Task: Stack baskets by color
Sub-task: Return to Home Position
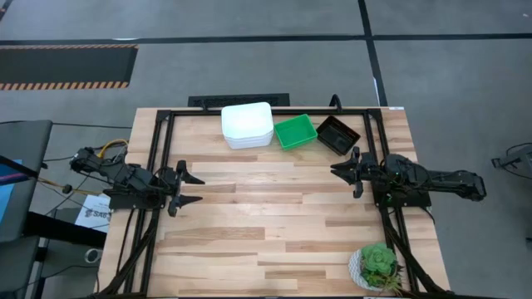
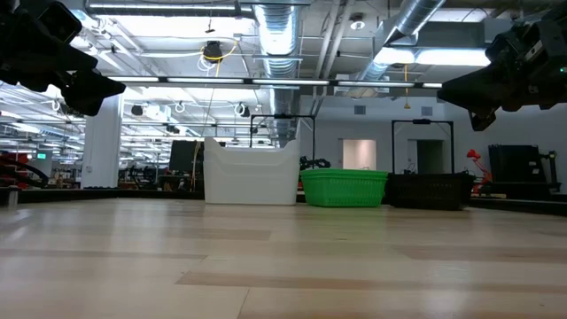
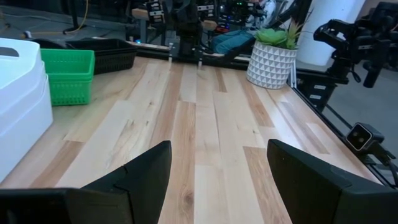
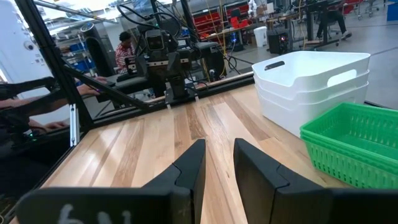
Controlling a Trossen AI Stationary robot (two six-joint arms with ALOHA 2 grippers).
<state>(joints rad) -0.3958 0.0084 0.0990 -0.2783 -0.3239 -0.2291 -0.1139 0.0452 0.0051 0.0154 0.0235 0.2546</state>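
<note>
While both arms are hovering clear of the wooden table (image 1: 249, 232), the baskets are sitting in a row of three piles along its far edge. Seen from above, the white baskets (image 1: 247, 124) are nesting three high at the left end of the row. The green baskets (image 1: 295, 131) are standing just beside them in the middle. The black baskets (image 1: 337, 134) are lying turned at an angle at the right end, close to the green ones. The left gripper (image 1: 193, 188) is waiting over the table's left side with its fingers spread wide and nothing between them. The right gripper (image 1: 345, 172) is hanging over the right side, near the black pile, its fingers parted by only a narrow gap and gripping nothing. A potted plant (image 1: 378, 266) is sitting at the near right corner.
</note>
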